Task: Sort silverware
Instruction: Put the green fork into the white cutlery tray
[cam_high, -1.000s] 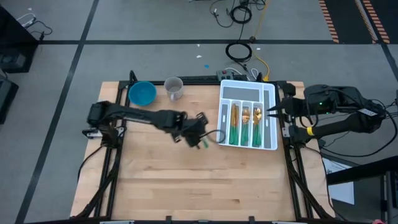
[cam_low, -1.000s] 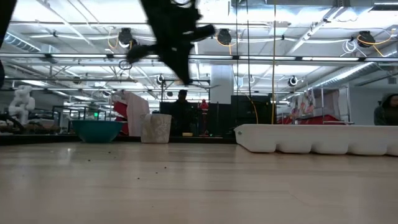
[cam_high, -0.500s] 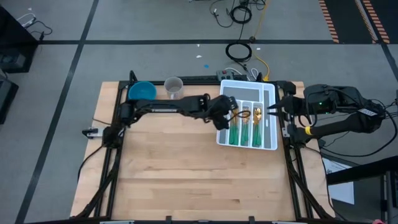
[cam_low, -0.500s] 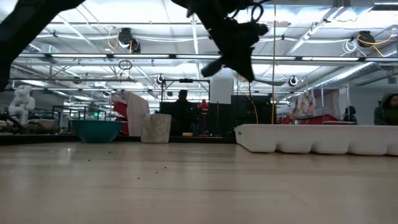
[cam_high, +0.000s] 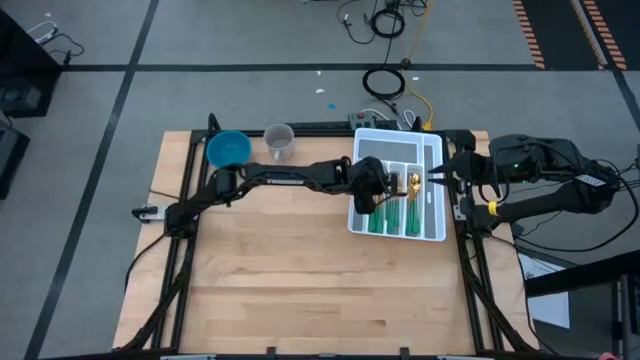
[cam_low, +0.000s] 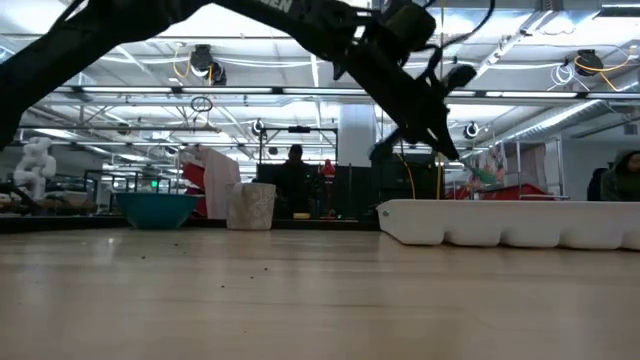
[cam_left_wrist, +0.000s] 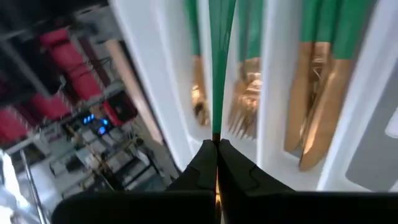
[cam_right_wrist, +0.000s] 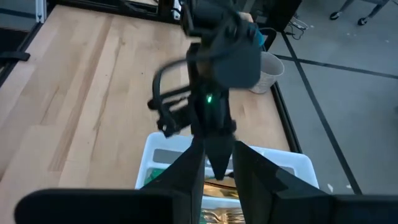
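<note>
The left tool (cam_left_wrist: 216, 163), clamped on a teal-handled utensil (cam_left_wrist: 219, 62), has swung from mid-surface to over the white tray (cam_high: 432, 190), right of centre; the release looks near.

The right tool (cam_high: 440, 176), part open and empty, waits beside the tray.

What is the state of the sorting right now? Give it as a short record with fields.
left gripper: shut on a teal-handled piece, above the white tray
right gripper: waiting at the tray's right edge
sorted silverware: lying in the tray's long slots, gold heads toward the far end
blue bowl: far left corner of the table
cup: beside the bowl
</note>
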